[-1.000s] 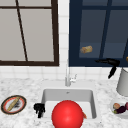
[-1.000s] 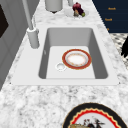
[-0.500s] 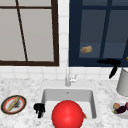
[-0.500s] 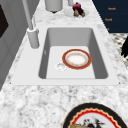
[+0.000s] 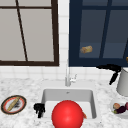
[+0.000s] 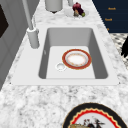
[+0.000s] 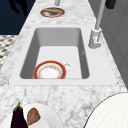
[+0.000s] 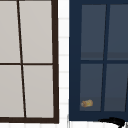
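I see the red-rimmed plate (image 6: 76, 59) flat on the sink (image 6: 100, 53) floor beside the drain, untouched. My left hand (image 5: 39, 109) hangs at the sink's left front corner, fingers curled down on nothing. My right hand (image 5: 111, 69) floats right of the faucet (image 5: 67, 75), beside the grey canister (image 5: 123, 82), fingers stretched out. No grasp made; by my reckoning, everything remains.

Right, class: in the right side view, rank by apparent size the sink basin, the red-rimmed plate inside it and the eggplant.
1. Sink basin, clearly largest.
2. Red-rimmed plate.
3. Eggplant, smallest, though it sits nearest the camera and is cut by the frame edge, so its true size against the plate is unsure.
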